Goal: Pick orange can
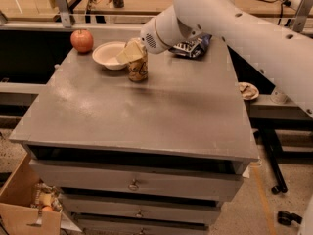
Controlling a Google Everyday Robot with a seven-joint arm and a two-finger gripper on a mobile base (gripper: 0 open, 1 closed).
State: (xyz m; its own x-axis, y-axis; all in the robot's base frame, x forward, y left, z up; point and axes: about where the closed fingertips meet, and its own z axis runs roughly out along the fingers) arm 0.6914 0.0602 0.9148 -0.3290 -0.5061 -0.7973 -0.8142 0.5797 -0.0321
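While it hangs at the rim, the gripper (pixel 131 52) meets the orange can (pixel 138 68); whether it has clamped on cannot be told.
The can stands upright directly below, just beside the bowl (pixel 108 55) on the table (pixel 146 114).

Cream gripper (pixel 131 53) at orange can (pixel 138 70); red apple (pixel 81 40)

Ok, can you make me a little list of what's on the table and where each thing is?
orange can: upright, near the far edge, right beside the bowl
end effector: at the top of the orange can
white bowl: between apple and can
red apple: far left corner
dark snack bag: far side, partly behind the arm
table: gray, drawers underneath
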